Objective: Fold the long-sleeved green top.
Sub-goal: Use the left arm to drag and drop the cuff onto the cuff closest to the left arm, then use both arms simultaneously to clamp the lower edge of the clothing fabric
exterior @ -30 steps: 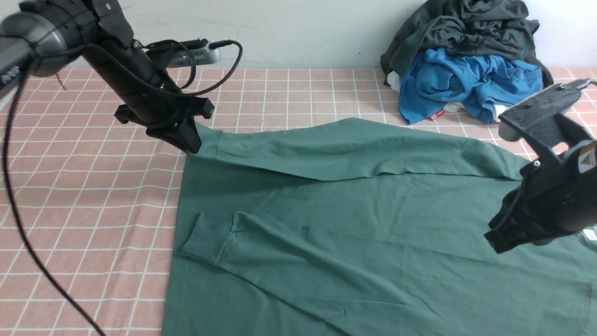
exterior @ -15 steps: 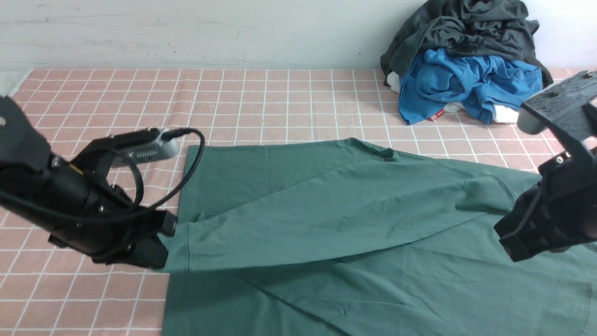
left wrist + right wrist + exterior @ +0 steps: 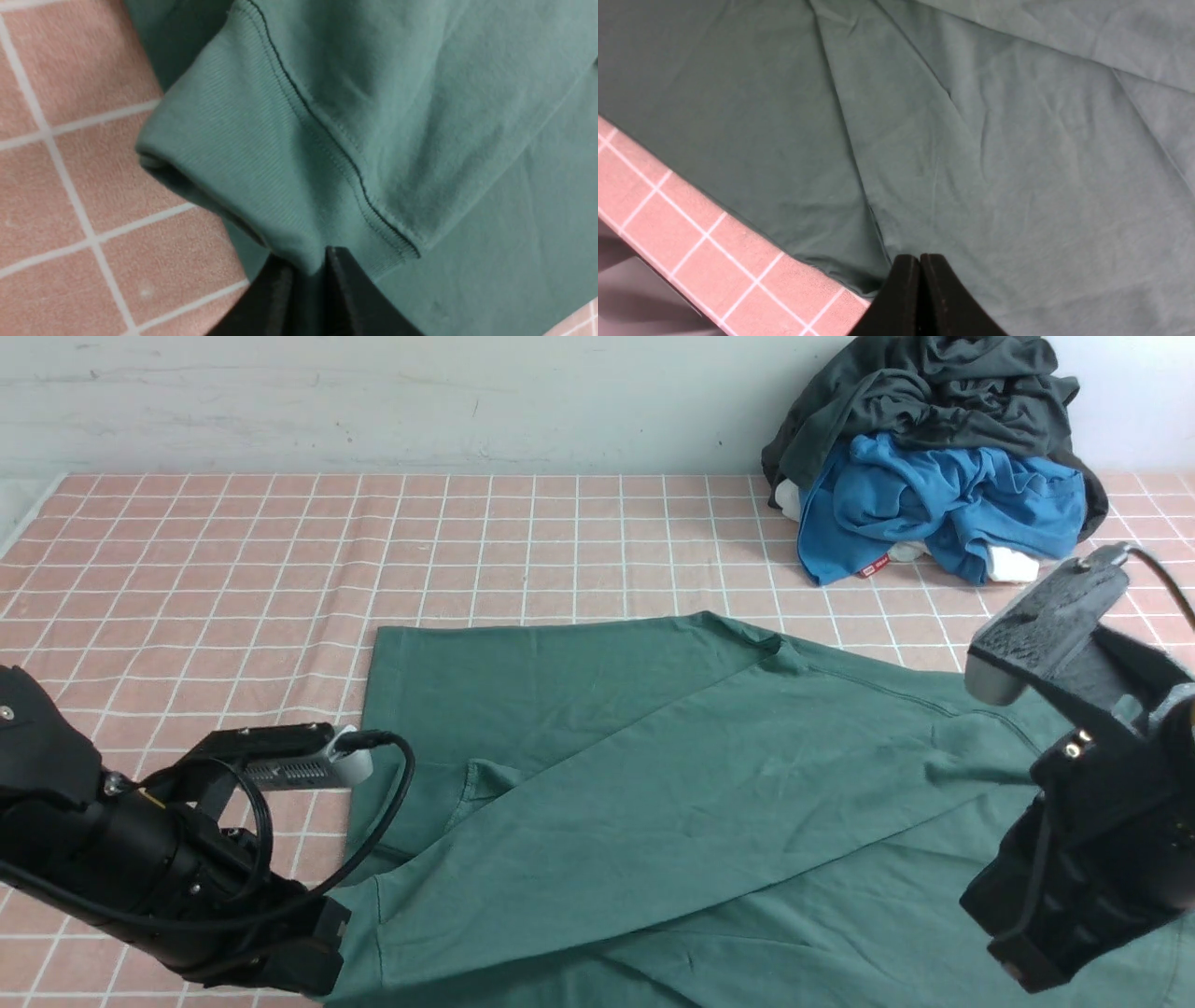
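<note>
The green long-sleeved top [image 3: 709, 784] lies spread on the pink checked cloth. One sleeve runs across its body towards the front left. My left gripper [image 3: 322, 957] is shut on that sleeve's ribbed cuff [image 3: 243, 154] low at the front left edge of the top. In the left wrist view the cuff's edge is pinched between my left gripper's [image 3: 308, 266] jaws. My right gripper [image 3: 1027, 952] hangs over the top's right side, shut and empty. In the right wrist view my right gripper [image 3: 920, 261] has its jaws pressed together above the fabric [image 3: 1017, 163] near its edge.
A pile of a dark grey-black garment [image 3: 934, 392] and a bright blue garment [image 3: 934, 504] sits at the back right by the wall. The pink checked cloth [image 3: 233, 551] lies bare at the left and back. The table's near edge [image 3: 654, 261] shows in the right wrist view.
My left gripper has carried the sleeve cuff from the back left, down and forward across the top's body to the front left. My right gripper has moved forward over the right side.
</note>
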{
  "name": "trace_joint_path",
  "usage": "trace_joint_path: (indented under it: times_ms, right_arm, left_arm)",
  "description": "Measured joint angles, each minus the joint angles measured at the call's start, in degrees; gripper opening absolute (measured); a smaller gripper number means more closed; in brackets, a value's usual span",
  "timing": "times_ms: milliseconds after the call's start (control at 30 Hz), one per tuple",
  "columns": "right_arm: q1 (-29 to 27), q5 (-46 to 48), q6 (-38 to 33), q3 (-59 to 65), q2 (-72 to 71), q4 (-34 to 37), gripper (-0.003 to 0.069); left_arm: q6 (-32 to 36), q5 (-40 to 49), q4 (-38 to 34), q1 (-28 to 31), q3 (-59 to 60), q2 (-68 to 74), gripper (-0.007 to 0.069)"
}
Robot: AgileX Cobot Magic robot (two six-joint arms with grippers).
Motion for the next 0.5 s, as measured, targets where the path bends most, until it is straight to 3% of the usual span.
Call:
trace_joint_path:
  times_ms: [300,467,500]
  right_arm:
    - [0.0,0.6,1.5,0.0,-7.4,0.0,-0.0014]
    - [0.0,0.8,1.6,0.0,-11.1,0.0,-0.0014]
    - [0.0,0.9,1.6,0.0,-12.2,0.0,-0.0014]
  left_arm:
    - [0.5,4.9,-0.8,-0.1,1.5,-1.0,0.0370]
    - [0.5,10.5,2.4,-6.1,1.5,-5.7,0.0376]
    - [0.5,11.7,4.7,-10.6,1.5,-7.9,0.0354]
